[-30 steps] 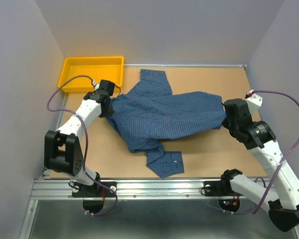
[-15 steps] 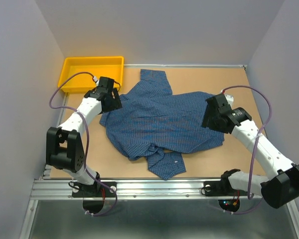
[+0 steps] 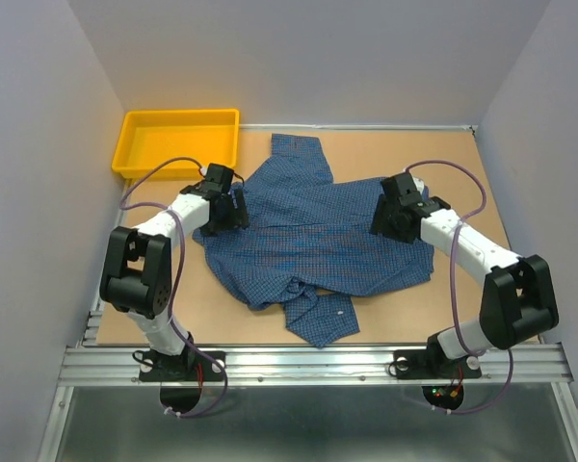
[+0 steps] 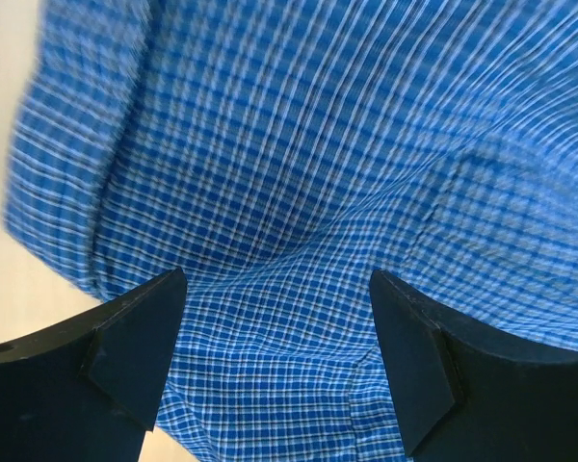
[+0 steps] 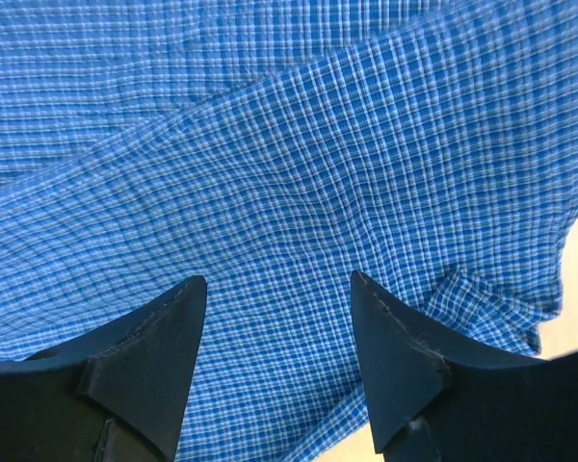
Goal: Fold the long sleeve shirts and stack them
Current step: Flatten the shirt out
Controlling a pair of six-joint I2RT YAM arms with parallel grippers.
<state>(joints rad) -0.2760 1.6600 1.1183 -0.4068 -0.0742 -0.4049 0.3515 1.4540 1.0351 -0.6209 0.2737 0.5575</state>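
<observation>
Two-handed grab pending | left gripper [image 3: 233,208] spread wide, right gripper partly open, both holding nothing | shirt [image 3: 318,231] directly beneath both jaw gaps | lower squarely, pinch one layer only

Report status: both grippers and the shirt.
Left gripper open, over shirt. Right gripper open, over shirt. Shirt rumpled, unfolded. Yellow bin apart from it.

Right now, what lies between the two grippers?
Only the blue shirt spans from left gripper to right gripper, as the top view shows.

a yellow bin [image 3: 178,141] sits at the far left corner of the brown worktop [image 3: 462,173], grey walls around.
</observation>
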